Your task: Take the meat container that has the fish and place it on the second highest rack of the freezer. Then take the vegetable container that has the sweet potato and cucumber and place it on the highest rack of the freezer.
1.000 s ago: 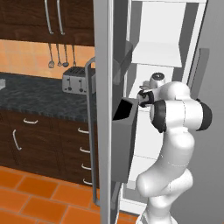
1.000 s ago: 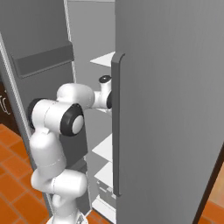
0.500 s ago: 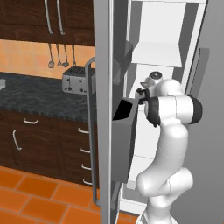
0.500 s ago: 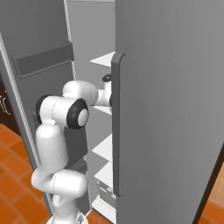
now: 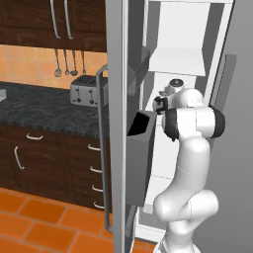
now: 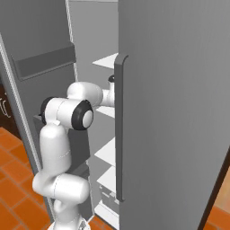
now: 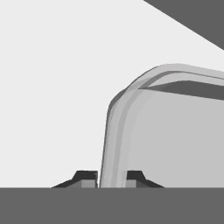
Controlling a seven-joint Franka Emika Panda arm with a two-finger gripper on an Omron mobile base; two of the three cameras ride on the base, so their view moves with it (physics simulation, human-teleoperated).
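The arm [image 5: 190, 121] had been pulled in a little closer to the freezer [image 5: 217, 59], and its big round joint had been lifted a bit higher than a moment before. The wrist had been pushed further in behind the closed door [image 6: 179, 90] on the right. The base had not been moved, for the rest of the kitchen was seen in the same place. This was taken to mean that a container was being carried in toward a rack, and that it had not been set down yet.

In the hand view, the end effector [image 7: 111, 177] was seen pinched on the thin wall of a clear container [image 7: 166, 131], with one dark tip on each side of it. The food inside could not be seen, so it could not be told which of the two containers it was. The container was held up in the air inside the freezer. In the left base view the wrist was found below the white rack [image 5: 178, 62] near the top.

The arm was bent like a hook. The lower part was stood up from the base, the elbow was kept high, and the forearm was reached forward between the open door [image 5: 118, 99] and the closed one.
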